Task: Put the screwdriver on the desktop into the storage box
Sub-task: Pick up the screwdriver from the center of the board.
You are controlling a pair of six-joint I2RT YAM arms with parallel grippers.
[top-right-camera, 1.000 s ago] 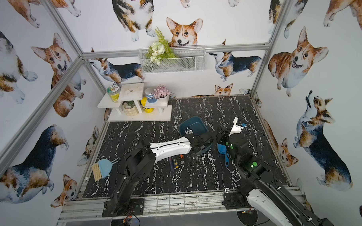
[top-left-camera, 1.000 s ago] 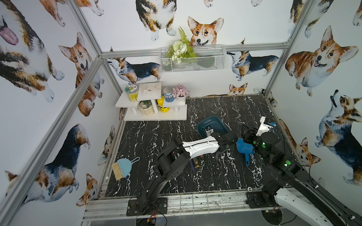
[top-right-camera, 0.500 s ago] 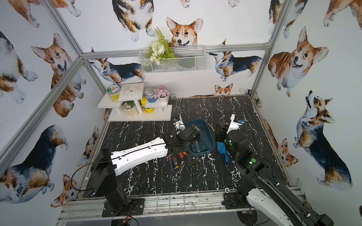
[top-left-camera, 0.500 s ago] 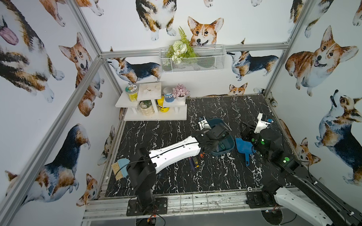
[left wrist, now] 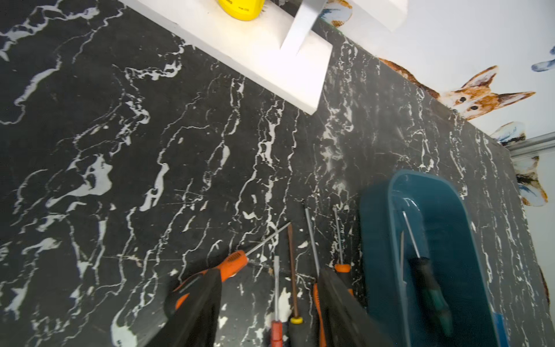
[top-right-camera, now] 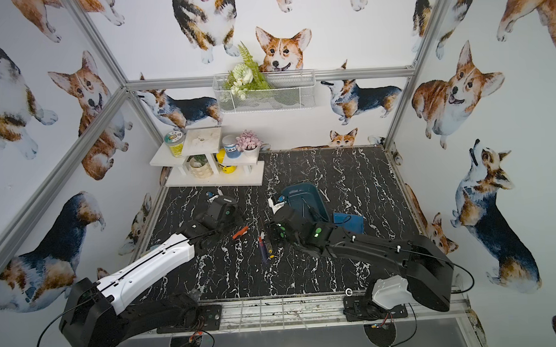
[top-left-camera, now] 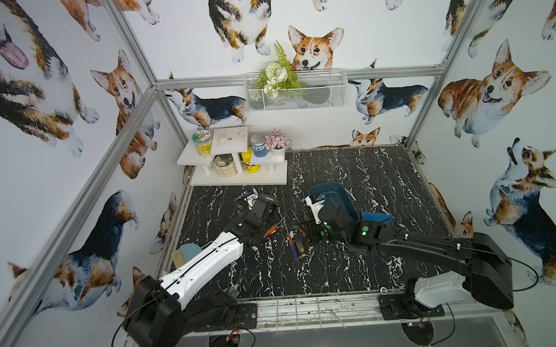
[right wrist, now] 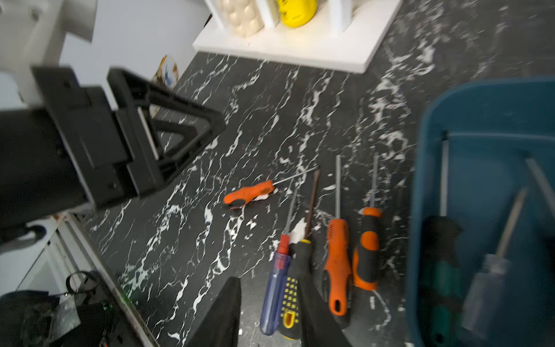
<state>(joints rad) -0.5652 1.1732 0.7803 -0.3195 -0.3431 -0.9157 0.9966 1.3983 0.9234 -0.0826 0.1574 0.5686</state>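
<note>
white tiered shelf (top-left-camera: pixel 254 180) | wire basket (top-left-camera: pixel 315 96) holding flowers (top-left-camera: pixel 275 76) | blue dustpan (top-left-camera: pixel 378 217)

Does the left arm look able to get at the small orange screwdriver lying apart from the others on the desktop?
Probably yes. The left gripper hangs open close above the small orange screwdriver, which lies apart from the other screwdrivers with nothing on it. It may need centring.

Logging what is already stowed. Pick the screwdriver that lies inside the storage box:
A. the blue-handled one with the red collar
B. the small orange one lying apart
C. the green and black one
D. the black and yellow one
C: in the right wrist view the green and black screwdriver lies inside the storage box; the other three lie on the desktop.
</note>
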